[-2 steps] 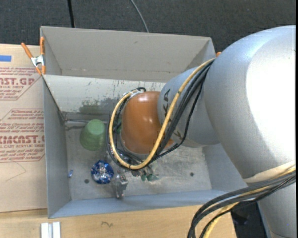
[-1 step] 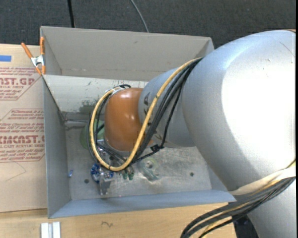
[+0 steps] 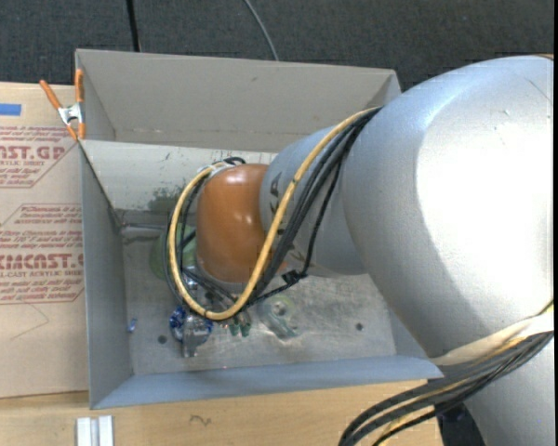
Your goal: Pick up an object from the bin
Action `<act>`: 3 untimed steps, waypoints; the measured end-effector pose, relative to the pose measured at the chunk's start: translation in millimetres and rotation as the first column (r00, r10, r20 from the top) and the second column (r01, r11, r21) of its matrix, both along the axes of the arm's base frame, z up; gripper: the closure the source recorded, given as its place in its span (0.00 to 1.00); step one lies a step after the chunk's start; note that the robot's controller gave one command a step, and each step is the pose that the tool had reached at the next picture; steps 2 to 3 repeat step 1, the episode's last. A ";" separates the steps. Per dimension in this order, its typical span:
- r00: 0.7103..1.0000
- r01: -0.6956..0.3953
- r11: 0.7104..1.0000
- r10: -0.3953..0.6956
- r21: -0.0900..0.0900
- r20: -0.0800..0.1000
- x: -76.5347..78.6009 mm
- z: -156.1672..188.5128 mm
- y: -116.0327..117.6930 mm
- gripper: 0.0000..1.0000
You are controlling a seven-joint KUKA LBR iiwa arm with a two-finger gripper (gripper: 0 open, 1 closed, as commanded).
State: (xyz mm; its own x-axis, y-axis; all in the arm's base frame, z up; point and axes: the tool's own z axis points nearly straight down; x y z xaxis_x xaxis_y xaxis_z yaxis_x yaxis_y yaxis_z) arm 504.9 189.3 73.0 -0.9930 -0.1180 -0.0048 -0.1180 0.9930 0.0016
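As the KUKA arm (image 3: 446, 212) was seen extended in from the view's right, approx. half of the grey metal bin (image 3: 102, 277) was hidden by its large silver-grey links. The wrist was pointed down & toward the view's left, w/ an orange cover (image 3: 228, 221) fitted over it. A yellow cable (image 3: 175, 235) and several black ones were looped round that cover & led back along the arm.

The gripper (image 3: 193, 331) was seen just below the cover, low over the bin floor, in the lower-left part of the bin as viewed, i.e. near the front wall. Its state could not be told, as the tip was masked by cables, metal parts & shadow; no object could be said to be held.

A small blue item (image 3: 176, 321), shape unclear, was found touching or just beside the gripper on the view's left, and was the thing nearest to it. A green rounded item (image 3: 158, 256) was partly hidden behind the cover & yellow cable, further up the floor on the left. A pale, translucent-looking item (image 3: 281, 317) was found right of the gripper, near the arm's underside, w/ small dark-green bits (image 3: 243, 328) between it & the gripper. A tiny blue speck (image 3: 130, 325) was noted apart from the rest, near the left wall. The floor round these items was marked by scuffs & stains.
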 end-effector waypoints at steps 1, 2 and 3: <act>1.000 -0.021 1.000 0.021 -0.001 0.006 28.5 208.9 -60.9 1.00; 1.000 -0.021 1.000 0.021 -0.001 0.006 28.5 208.9 -60.9 1.00; 1.000 -0.021 1.000 0.021 -0.001 0.006 28.5 208.9 -60.9 1.00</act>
